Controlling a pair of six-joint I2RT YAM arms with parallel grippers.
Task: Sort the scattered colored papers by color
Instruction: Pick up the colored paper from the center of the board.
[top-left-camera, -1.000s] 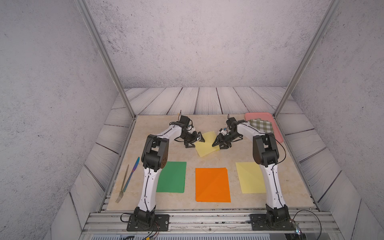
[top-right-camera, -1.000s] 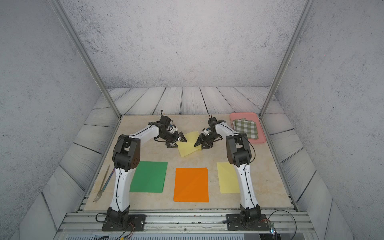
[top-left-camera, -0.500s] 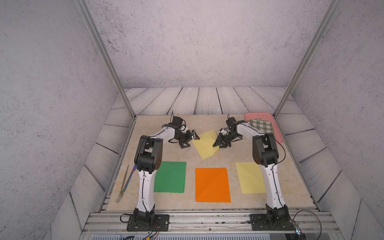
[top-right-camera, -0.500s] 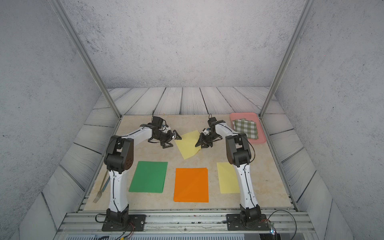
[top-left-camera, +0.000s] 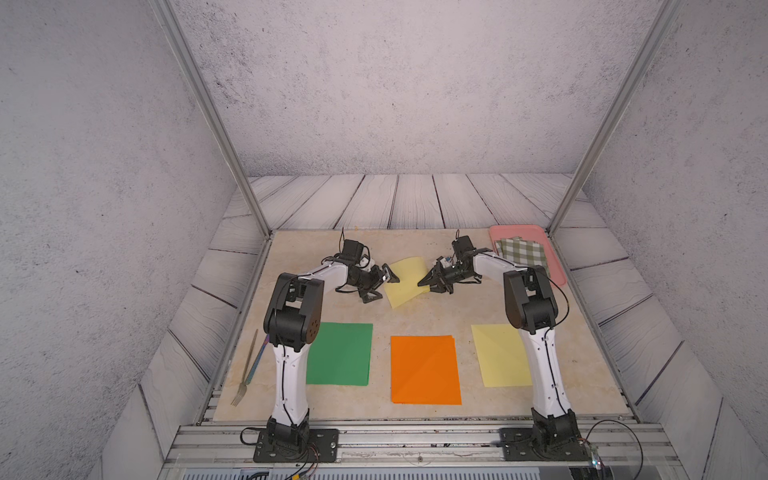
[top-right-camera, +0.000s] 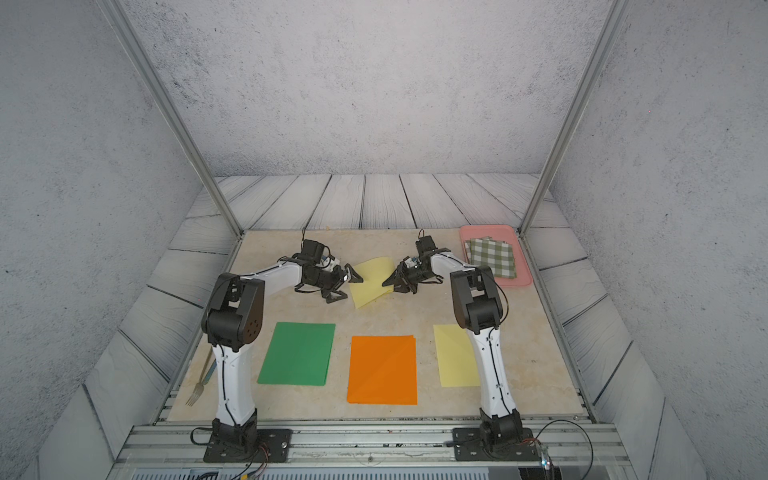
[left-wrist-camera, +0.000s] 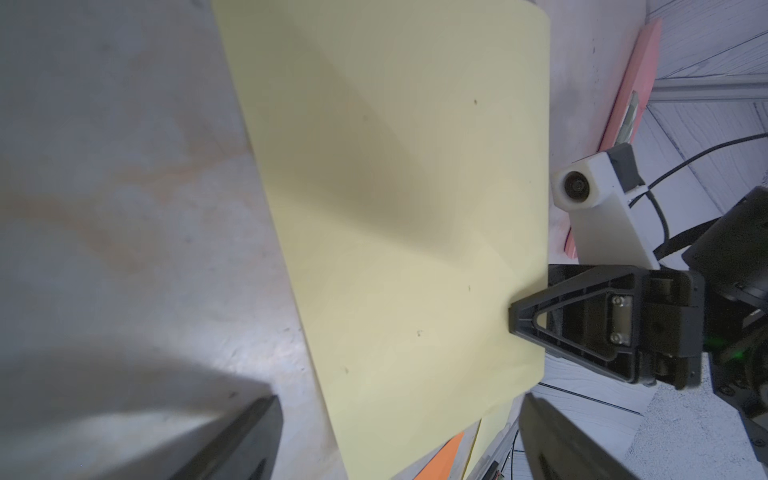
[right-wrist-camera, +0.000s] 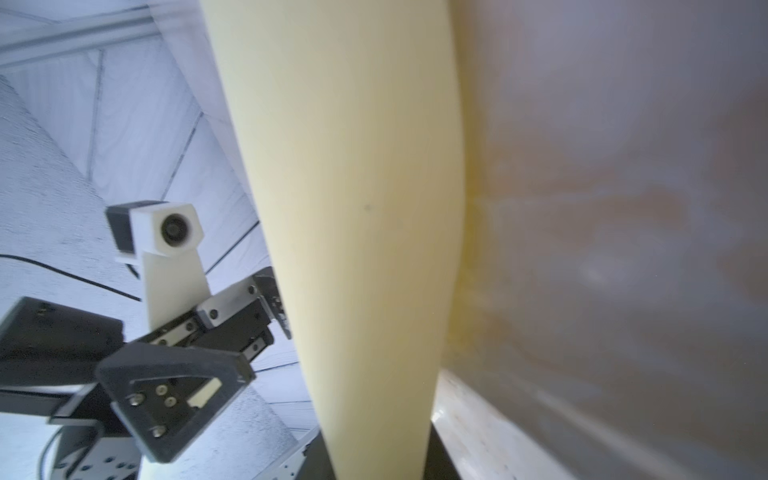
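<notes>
In both top views: clamping the 3 o'clock edge of the bowed pale yellow paper (top-left-camera: 405, 280) with the right fingers (top-left-camera: 430, 279). Holding the left fingers (top-left-camera: 390, 276) spread wide at its 9 o'clock edge; contact not determinable. Lying flat on the worktop (top-left-camera: 415, 316) toward 6 o'clock, side by side and apart: green paper (top-left-camera: 338, 353), orange paper (top-left-camera: 426, 370), second pale yellow paper (top-left-camera: 498, 357).

Left wrist: showing the left fingers (left-wrist-camera: 241, 440) wide apart, and the right fingers (left-wrist-camera: 521, 322) pinching the bowed pale yellow paper (left-wrist-camera: 395, 208) at its edge.

Right wrist: showing that paper (right-wrist-camera: 365, 208) curving out of the grip, off the worktop.
</notes>
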